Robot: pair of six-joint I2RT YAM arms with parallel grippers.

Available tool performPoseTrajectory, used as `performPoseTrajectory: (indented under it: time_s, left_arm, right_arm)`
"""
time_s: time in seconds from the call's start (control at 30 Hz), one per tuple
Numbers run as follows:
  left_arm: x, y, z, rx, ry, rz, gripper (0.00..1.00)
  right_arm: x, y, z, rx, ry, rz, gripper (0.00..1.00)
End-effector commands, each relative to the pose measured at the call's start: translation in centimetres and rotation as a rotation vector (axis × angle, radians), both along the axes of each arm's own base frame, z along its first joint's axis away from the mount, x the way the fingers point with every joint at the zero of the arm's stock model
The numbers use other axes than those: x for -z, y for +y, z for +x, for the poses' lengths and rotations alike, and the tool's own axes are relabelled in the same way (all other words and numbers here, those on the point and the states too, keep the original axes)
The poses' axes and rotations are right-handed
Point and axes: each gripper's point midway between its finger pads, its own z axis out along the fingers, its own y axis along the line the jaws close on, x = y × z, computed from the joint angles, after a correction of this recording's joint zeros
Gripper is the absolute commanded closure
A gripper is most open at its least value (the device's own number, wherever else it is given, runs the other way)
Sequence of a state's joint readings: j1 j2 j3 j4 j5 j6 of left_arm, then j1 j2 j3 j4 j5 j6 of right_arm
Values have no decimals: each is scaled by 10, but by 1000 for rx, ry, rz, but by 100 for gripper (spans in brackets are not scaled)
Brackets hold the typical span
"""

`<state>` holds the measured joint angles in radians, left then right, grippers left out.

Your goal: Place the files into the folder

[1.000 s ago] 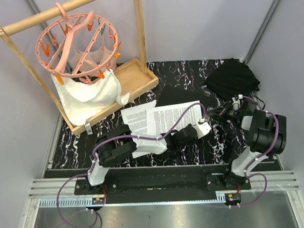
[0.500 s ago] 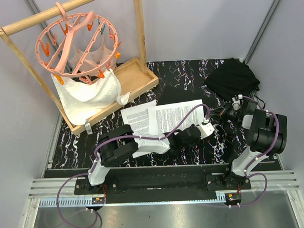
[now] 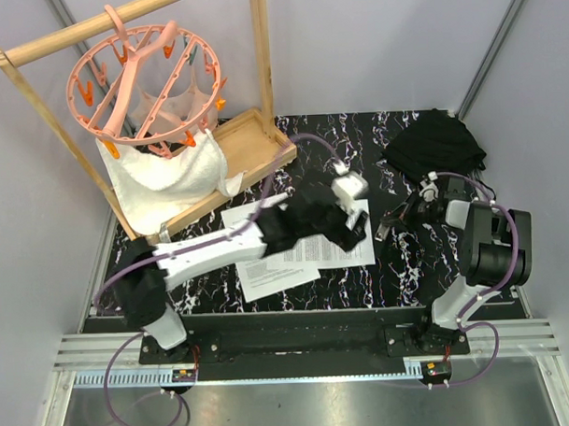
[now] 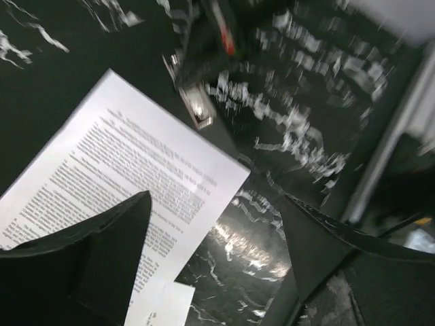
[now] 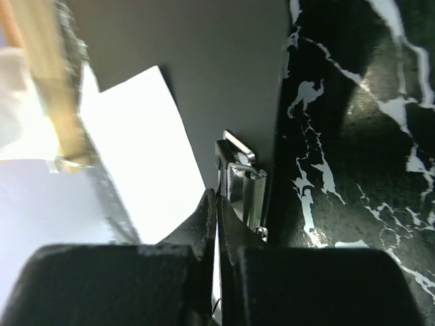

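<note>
Step in hand (judged): seating the files at the clip end of the folder; not yet clipped in.

- Files: white printed paper sheets (image 3: pixel 309 254) lie flat mid-counter on the black marble-patterned counter (image 3: pixel 357 140). One sheet is skewed and sticks out at the near left of the stack.
- Folder: the right wrist view shows the matte black flat folder board (image 5: pixel 224 61) under the sheets, with its silver metal clip (image 5: pixel 241 187) at the right short edge. From overhead the board is hard to tell from the dark counter.
- The sheets' right edge is just beside the clip. It does not look tucked beneath it, though the view is partly blocked.
- Left tool (image 4: pixel 216 204): fingers spread wide with nothing between them, above the right part of the sheets. The wrist view is blurred.
- Right tool (image 5: pixel 217 204): fingers pressed together, tips at the far part of the clip. I cannot tell whether they touch it or pinch any part of it.

Next move (judged):
- The clip must be levered open from the right.
- The sheets then slide right under its jaw.
- The skewed sheet needs squaring first, or it will catch or stay outside.
</note>
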<state>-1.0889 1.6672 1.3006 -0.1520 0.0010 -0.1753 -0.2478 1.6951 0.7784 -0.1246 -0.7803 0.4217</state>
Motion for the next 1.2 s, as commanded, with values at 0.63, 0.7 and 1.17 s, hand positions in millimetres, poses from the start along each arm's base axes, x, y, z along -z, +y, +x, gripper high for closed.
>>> performPoseTrajectory:
  time_s: [0.63,0.7,1.17]
  left_arm:
    - [29,160,52,-595,379,-140,15]
    - [48,173,47,-632,411,-120,15]
    - [120,196,64,-815,485,-88,20]
  right_arm:
    - [-46,2,8,-172,56,-751,36]
    - [-55,21,12,-206,0,-748,30]
    - [-16,110,47,-372,-57,-578,30]
